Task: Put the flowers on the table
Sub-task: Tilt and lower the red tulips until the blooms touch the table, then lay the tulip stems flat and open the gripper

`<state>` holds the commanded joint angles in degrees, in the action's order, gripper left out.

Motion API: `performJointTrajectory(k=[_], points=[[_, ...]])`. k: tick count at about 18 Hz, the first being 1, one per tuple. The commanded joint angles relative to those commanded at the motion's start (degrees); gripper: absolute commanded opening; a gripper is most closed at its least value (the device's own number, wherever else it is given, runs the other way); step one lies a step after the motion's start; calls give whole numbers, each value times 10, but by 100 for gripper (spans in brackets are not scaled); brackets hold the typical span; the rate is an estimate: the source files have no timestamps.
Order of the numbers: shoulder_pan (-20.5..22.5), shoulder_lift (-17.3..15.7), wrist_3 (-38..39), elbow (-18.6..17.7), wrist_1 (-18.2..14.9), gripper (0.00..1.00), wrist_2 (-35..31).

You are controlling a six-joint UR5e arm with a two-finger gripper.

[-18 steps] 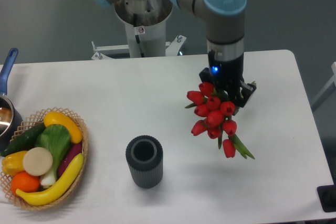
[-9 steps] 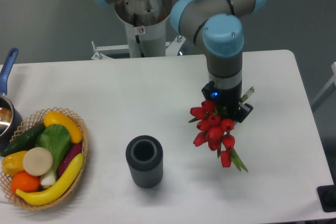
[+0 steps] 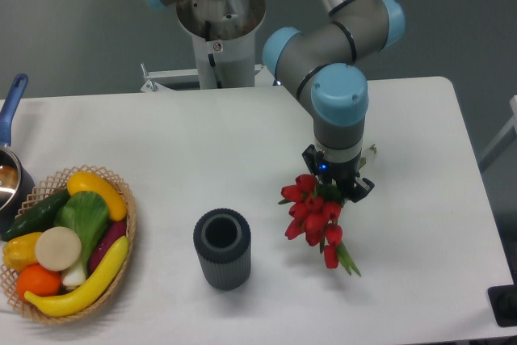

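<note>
Jaws (image 3: pixel 338 187) grip glossy red flowers (image 3: pixel 311 214) above matte white table (image 3: pixel 202 143)

A dark grey ribbed cylindrical vase (image 3: pixel 222 249) stands upright toward the front of the desk, its mouth open to the camera. Well apart from it at the left edge sits a shallow woven wicker basket (image 3: pixel 123 192) heaped with toy vegetables and fruit. Behind the basket, cut off by the left border, is a metal saucepan (image 3: pixel 8 177) with a blue handle.
</note>
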<state>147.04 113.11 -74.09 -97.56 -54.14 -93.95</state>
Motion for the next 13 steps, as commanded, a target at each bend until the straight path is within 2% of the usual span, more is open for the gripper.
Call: performJointTrajectory(k=[3,4,5,6,9,13], points=[[0,7,-3,-1,0,49,2],[0,4,-4,-1,0,63,3],[0,0,-4,3,2,97,4],[-1,-3,-4,9,5,100,5],[-8,-40,-2,11,10,100,16],[1,-98,6,18,10,100,81]])
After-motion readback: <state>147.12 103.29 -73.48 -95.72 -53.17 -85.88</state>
